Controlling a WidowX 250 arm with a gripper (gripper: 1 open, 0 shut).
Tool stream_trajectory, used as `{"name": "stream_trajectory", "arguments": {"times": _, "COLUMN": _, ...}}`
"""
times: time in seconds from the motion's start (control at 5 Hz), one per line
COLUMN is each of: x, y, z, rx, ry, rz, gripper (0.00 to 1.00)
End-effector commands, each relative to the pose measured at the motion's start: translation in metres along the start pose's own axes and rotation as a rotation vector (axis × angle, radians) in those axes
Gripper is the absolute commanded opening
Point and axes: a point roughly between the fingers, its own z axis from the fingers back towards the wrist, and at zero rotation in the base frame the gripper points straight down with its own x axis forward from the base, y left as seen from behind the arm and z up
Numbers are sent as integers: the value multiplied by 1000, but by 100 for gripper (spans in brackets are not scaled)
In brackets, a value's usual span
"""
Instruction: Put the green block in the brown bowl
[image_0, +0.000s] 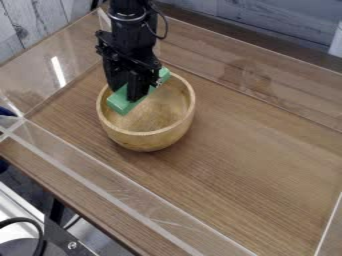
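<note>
The green block (134, 94) is a small bright green bar, held tilted, with its lower end at the far left rim of the brown bowl (147, 115) and its upper end rising toward the far right. Only the parts of the block on either side of the black fingers are visible; its middle is covered. Whether the lower end touches the rim or the inside wall of the bowl cannot be told.

The tool (131, 84) points straight down and pinches the green block between its two black fingers, one on each long face of the bar. The jaws stand partly apart, held at the width of the block.

The brown bowl is round, light brown wood with thick walls, visible grain and a pale interior. It stands upright on the table (254, 140), in the left half of the view. Its interior holds nothing apart from the lower end of the block over its far left edge.

The black arm (128, 25) rises from the tool to the top edge of the view.

The table has a brown wood-grain surface. A clear plastic wall (80, 170) borders it along the near left side and along the far left side. A pale planked wall (34, 25) shows at the far left corner.
</note>
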Motion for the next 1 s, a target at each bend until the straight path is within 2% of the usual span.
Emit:
{"name": "stream_trajectory", "arguments": {"times": 0.0, "x": 2, "y": 5, "z": 6, "rx": 15, "ry": -22, "rz": 8, "gripper": 0}}
{"name": "stream_trajectory", "arguments": {"times": 0.8, "x": 3, "y": 2, "z": -2, "rx": 6, "ry": 1, "rz": 3, "gripper": 0}}
